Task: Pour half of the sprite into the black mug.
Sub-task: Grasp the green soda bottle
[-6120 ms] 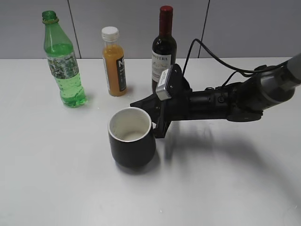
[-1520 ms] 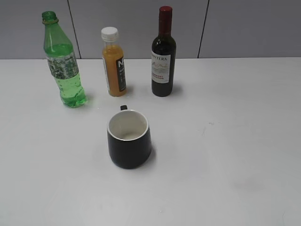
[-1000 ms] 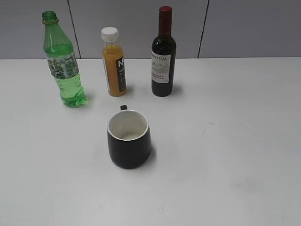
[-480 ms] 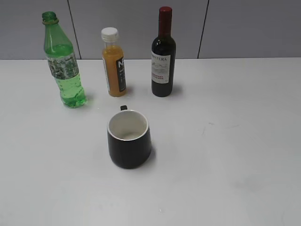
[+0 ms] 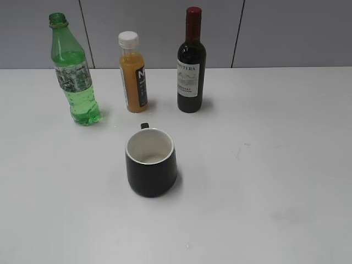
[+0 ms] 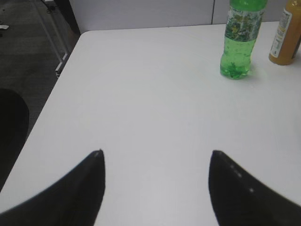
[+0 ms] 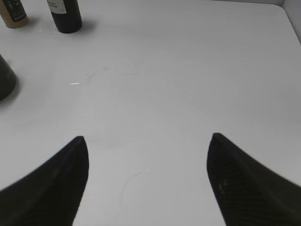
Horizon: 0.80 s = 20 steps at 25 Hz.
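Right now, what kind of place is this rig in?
Probably an office or lab test bench: plain white table, grey partition panels behind it, dark carpeted floor beside it.

Green sprite [image 5: 73, 74] with white-green patterned label, black mug [image 5: 151, 163] white inside, on white table [image 5: 264, 165]

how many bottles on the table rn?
3, in a row at the back: the sprite on the left, the orange juice bottle in the middle, the wine bottle on the right. None seems hidden.

Three bottles [image 5: 132, 71], one black mug [image 5: 151, 163]
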Each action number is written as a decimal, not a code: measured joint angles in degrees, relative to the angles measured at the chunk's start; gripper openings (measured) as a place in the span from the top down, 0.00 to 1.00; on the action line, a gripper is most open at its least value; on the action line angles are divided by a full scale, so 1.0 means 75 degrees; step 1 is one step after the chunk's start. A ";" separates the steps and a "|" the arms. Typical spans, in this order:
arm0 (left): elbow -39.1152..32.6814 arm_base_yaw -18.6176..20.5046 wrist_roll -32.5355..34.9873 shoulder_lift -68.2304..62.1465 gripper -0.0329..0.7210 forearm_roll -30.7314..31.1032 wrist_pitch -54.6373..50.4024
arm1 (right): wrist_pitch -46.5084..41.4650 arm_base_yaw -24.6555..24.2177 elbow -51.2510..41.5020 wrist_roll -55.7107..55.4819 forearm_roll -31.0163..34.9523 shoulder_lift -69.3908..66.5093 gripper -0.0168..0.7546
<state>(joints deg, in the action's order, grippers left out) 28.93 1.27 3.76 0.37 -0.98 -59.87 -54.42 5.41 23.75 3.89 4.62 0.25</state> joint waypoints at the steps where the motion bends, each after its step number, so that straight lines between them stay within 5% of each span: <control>1: 0.0000 0.0000 0.0000 0.0000 0.26 0.0000 0.0000 | 0.0000 0.0000 0.0000 0.0000 0.0008 0.0000 0.21; 20: 0.0000 0.0000 0.0000 0.0000 0.23 0.0000 0.0000 | 0.0000 0.0000 0.0000 0.0000 0.0007 0.0000 0.21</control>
<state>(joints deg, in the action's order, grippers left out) 28.93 1.27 3.76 0.37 -0.98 -59.87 -54.42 5.41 23.75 3.89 4.67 0.25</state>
